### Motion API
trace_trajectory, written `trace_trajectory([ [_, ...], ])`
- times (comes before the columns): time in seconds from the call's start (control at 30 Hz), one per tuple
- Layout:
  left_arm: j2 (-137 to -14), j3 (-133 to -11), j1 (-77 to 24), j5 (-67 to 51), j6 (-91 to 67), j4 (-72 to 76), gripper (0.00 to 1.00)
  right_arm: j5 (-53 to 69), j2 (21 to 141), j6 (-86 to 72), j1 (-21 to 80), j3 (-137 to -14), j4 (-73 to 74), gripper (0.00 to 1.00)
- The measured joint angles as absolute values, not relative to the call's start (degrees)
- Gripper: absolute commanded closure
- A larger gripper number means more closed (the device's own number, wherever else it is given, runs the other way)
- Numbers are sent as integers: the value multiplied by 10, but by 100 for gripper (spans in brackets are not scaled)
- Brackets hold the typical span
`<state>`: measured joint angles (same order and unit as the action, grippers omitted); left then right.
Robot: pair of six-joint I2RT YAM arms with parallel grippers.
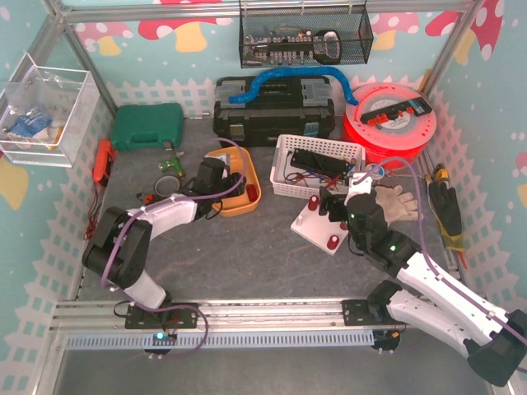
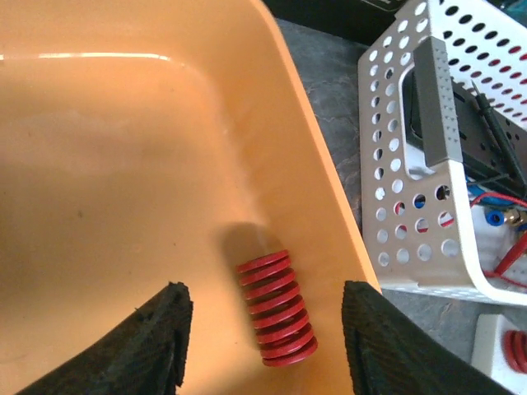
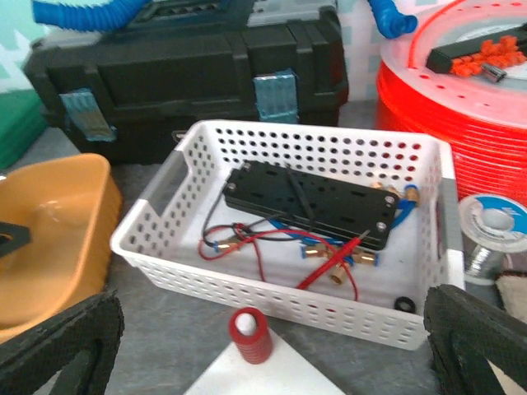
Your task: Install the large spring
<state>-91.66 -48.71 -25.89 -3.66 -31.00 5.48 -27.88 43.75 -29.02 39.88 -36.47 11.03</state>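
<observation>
Left arm (image 1: 169, 211), right arm (image 1: 436, 284): white shell links, black joint housings. Purple cable (image 1: 123, 239) runs along each. Green LED (image 1: 393, 245) lit near right wrist. Left tool (image 2: 263, 329), right tool (image 3: 268, 346): 2 black fingers (image 2: 152, 346) each, coarse pitted texture.

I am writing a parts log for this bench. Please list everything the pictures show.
spring: 1, red, lying in the tray
tray: 1, orange, left of basket
basket: 1, white, centre, holds black board, wires
plate: 1, white, near basket, carries red springs
toolbox: 1, black, rear centre
hose: 1, blue, on toolbox
case: 1, green, rear left
reel: 1, red, rear right
gloves: 2, pale and black, right side
wire rack: 1, black, back wall
left gripper: 1, black, open near spring
right gripper: 1, black, open, over plate
</observation>
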Motion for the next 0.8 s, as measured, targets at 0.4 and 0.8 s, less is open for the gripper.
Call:
trace_trajectory([
  [0.4, -977, -525, -274, -33, -326, 15, 55, -306, 418, -263, 399, -301, 52, 3],
  [0.8, -1034, -563, -281, -57, -326, 7, 53, -306, 415, -260, 399, -299, 34, 3],
])
